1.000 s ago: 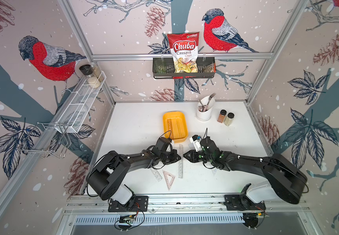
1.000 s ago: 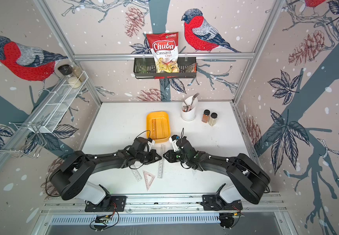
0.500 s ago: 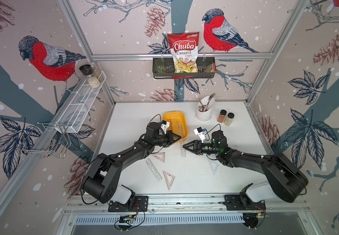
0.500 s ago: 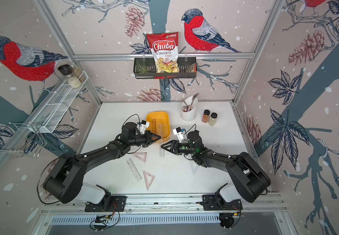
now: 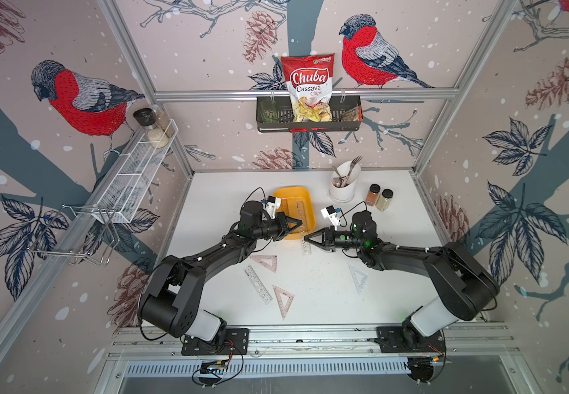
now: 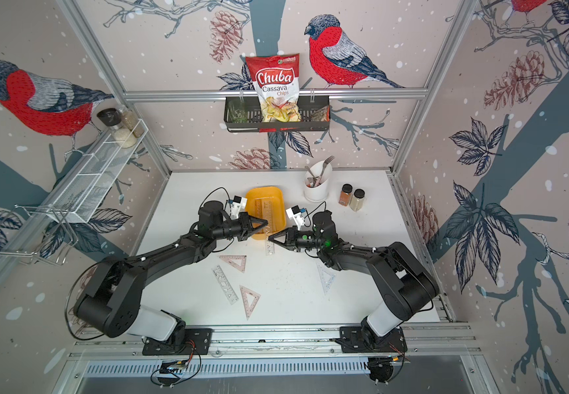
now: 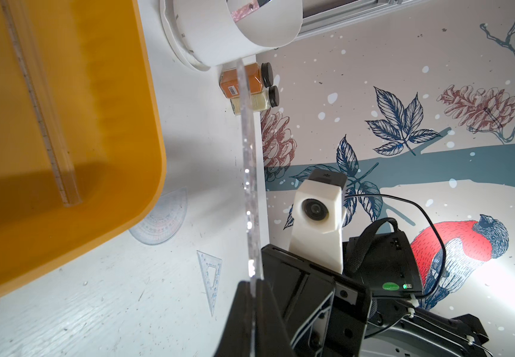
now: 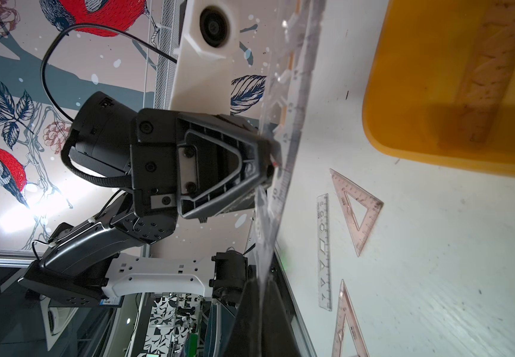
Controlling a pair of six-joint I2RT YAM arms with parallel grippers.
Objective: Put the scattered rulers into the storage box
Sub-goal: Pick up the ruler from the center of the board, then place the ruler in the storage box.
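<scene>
A clear straight ruler hangs on edge just off the near corner of the yellow storage box, and both grippers hold it. My left gripper is shut on it from the left, and my right gripper is shut on it from the right. In the wrist views the ruler runs straight out of each pair of closed jaws. A clear ruler and a pinkish ruler lie inside the box. On the table lie two pink set squares, a stencil ruler, a clear set square and a protractor.
A white cutlery cup and two spice jars stand behind and to the right of the box. A wire shelf hangs on the left wall. A dark basket with a chips bag hangs on the back wall.
Both arms have moved from the table's middle back toward the box, lifting the clear ruler off the table. My right gripper was partly open and has shut on the ruler.
</scene>
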